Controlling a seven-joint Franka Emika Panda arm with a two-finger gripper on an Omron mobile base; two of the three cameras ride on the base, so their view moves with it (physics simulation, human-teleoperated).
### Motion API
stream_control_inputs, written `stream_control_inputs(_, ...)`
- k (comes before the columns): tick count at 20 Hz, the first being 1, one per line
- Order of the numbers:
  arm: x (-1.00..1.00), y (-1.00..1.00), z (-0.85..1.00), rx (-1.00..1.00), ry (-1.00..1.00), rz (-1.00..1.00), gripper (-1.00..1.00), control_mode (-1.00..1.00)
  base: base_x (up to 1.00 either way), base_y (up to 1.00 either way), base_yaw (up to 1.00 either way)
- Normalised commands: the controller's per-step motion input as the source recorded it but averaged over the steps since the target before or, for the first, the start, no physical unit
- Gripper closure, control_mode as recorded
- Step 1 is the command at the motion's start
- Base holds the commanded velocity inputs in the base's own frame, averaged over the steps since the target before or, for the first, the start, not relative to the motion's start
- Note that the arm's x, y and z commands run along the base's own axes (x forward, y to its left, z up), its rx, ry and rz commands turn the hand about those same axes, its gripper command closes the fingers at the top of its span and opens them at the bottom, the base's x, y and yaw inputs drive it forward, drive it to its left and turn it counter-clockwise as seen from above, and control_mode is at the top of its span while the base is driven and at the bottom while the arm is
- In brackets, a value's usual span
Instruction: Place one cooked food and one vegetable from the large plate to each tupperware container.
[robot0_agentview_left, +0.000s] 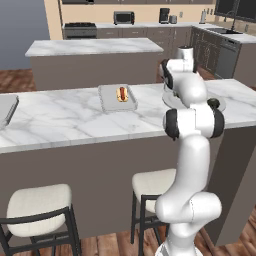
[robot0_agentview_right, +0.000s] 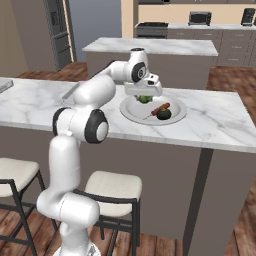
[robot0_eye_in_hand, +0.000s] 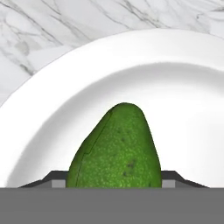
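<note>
The room is a kitchen with wood floor, a back counter carrying a stove (robot0_agentview_left: 80, 26) and microwave (robot0_agentview_left: 123, 17), and a middle island (robot0_agentview_left: 95, 47) behind the work area. Two stools (robot0_agentview_left: 40, 205) stand under the near side of the marble counter (robot0_agentview_left: 65, 120) that holds everything in play.

On that counter the plate (robot0_agentview_right: 175, 116) lies to the arm's right and one tray (robot0_agentview_left: 111, 102) to its left, well apart. A grey edge at the far left (robot0_agentview_left: 7, 111) may be the second tray, but that cannot be told.

The task looks barely begun. The tray holds a hot dog (robot0_agentview_left: 122, 93) and no vegetable yet. On the plate remain a skewer-like cooked piece (robot0_agentview_right: 161, 108), a dark round vegetable (robot0_agentview_right: 164, 114) just beside it, and an avocado (robot0_eye_in_hand: 117, 148).

The gripper (robot0_agentview_right: 143, 93) is down over the plate, its dark tips either side of the avocado's wide end in the hand view. Whether they touch it cannot be told. A fair guess: the avocado is next for the tray.
</note>
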Motion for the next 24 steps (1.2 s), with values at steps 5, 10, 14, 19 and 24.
stream_control_inputs(5,-0.44,0.54,0.45,0.02,-0.16,0.04,1.00,-1.00,0.00,0.00,0.00)
stream_control_inputs(10,-0.24,0.87,0.57,0.11,-0.07,0.04,1.00,-1.00,0.00,0.00,0.00)
stream_control_inputs(14,-0.18,1.00,0.42,0.03,-0.09,0.03,1.00,-1.00,0.00,0.00,0.00)
stream_control_inputs(19,-0.13,1.00,0.36,0.00,-0.03,0.05,1.00,-1.00,0.00,0.00,0.00)
stream_control_inputs(24,-0.09,1.00,0.01,-0.02,0.00,0.11,1.00,-1.00,0.00,0.00,0.00)
